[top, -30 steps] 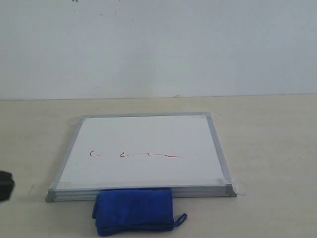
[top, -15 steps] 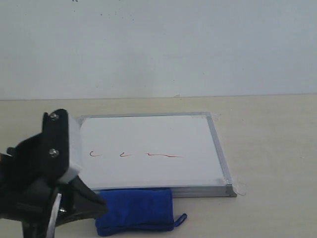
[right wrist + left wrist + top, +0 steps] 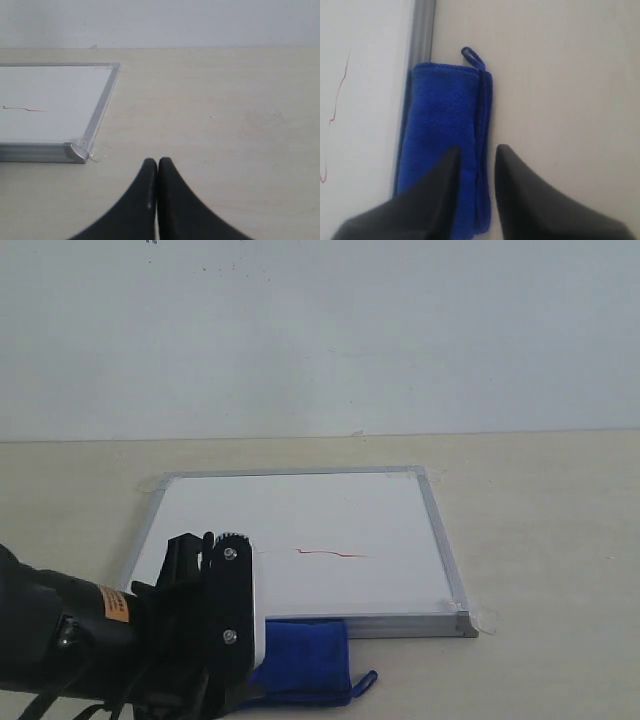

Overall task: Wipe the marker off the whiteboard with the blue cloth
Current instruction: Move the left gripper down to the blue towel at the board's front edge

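Presently found cloth [image 3: 445,125] lying folded on bench [image 3: 560,100], touching board [image 3: 300,510] at its frame. Saw left fingers [image 3: 520,200] slightly parted above its end, gripping nothing; right fingers [image 3: 170,200] pressed together, empty. Judged cloth soft, light, floppy; would pinch mid-fold through all layers.

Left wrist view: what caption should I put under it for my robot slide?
The open left gripper hovers over the blue cloth lying beside the whiteboard with its red marker line.

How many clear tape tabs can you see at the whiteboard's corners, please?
3 tabs: far-left corner, far-right, near-right. The left arm hides the near-left corner.
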Available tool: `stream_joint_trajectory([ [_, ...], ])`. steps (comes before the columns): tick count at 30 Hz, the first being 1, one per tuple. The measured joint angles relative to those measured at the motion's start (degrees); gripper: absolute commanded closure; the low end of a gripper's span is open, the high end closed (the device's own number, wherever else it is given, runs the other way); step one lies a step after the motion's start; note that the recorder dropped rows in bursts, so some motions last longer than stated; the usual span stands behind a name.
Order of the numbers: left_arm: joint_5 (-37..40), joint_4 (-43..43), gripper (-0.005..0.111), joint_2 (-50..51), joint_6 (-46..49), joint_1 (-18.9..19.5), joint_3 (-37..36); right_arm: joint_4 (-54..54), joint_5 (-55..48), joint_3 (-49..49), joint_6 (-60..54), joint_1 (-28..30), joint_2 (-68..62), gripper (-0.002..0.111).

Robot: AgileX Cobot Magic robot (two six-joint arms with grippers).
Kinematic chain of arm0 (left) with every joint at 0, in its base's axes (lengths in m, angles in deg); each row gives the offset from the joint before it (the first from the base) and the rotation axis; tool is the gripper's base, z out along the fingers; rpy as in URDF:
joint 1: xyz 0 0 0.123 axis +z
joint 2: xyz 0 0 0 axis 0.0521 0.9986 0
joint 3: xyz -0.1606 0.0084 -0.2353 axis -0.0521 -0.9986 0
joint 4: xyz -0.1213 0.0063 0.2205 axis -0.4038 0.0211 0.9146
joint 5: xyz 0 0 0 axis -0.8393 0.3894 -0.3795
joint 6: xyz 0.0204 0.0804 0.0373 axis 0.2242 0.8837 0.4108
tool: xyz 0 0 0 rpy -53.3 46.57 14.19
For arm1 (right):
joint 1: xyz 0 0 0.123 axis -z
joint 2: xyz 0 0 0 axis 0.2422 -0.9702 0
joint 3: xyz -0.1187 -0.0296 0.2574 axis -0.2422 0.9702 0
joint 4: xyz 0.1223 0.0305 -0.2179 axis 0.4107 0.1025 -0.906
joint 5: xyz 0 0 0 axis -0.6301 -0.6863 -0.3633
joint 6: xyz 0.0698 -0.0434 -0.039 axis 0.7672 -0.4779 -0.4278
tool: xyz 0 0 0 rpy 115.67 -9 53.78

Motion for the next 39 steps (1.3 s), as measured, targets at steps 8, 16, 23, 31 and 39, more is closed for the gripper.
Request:
stream_joint_trajectory([
  [8,-7.11,0.00,0.043,6.13,0.00,0.00,0.00,0.00,0.00,0.00,0.00,0.00,0.00,0.108],
  [16,-10.39,0.00,0.043,11.40,0.00,0.00,0.00,0.00,0.00,0.00,0.00,0.00,0.00,0.108],
  [23,-14.81,0.00,0.043,13.20,0.00,0.00,0.00,0.00,0.00,0.00,0.00,0.00,0.00,0.108],
  [31,-16.19,-0.12,0.043,14.03,-0.11,0.00,0.00,0.00,0.00,0.00,0.00,0.00,0.00,0.108],
  [39,-16.98,-0.20,0.038,16.14,-0.32,0.00,0.06,0.00,0.00,0.00,0.00,0.00,0.00,0.108],
])
